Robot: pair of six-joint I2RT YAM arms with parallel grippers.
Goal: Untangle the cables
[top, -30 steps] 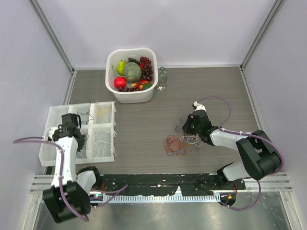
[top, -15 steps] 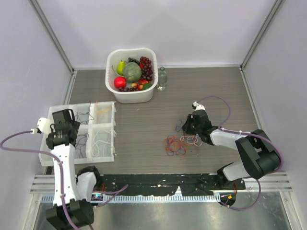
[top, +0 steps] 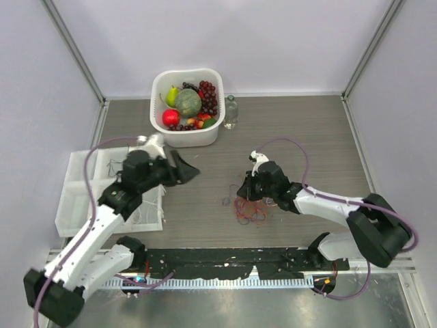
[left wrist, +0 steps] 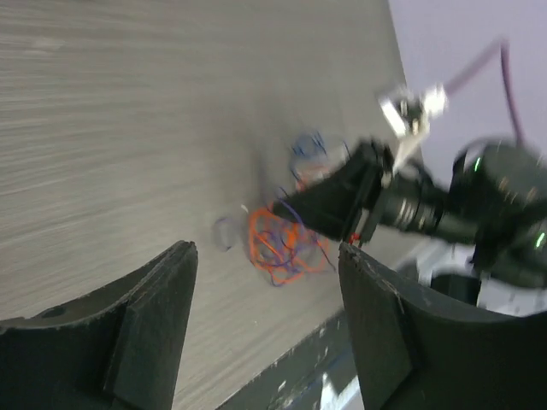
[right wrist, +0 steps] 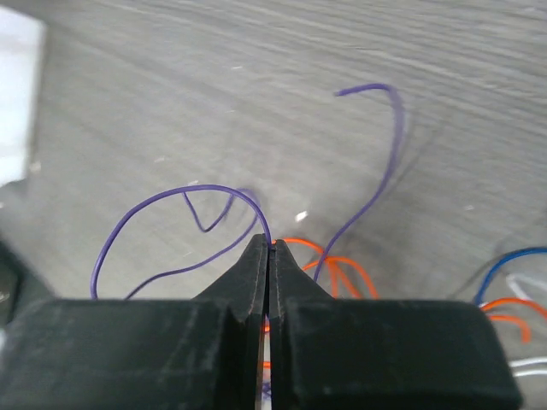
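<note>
The cables (top: 251,209) lie as a small orange and purple tangle on the table's middle; the left wrist view shows this tangle (left wrist: 278,243) blurred. My right gripper (top: 244,190) sits at the tangle's upper left edge. In the right wrist view that gripper (right wrist: 270,243) is shut on a purple cable (right wrist: 171,201), which arcs out to the left. Orange strands (right wrist: 338,260) lie just beyond its tips. My left gripper (top: 190,169) hangs open and empty left of the tangle, above the table. Its jaws (left wrist: 265,252) frame the tangle from afar.
A white basket (top: 158,123) of fruit stands at the back, a clear bottle (top: 231,111) beside it. A white compartment tray (top: 66,198) holding sorted wires sits at the left, under my left arm. A small purple loop (top: 226,201) lies apart, left of the tangle.
My left arm has swung from over the tray rightward toward the table's middle, and its gripper has opened. My right gripper has moved left, to the tangle's upper left edge, still shut.
</note>
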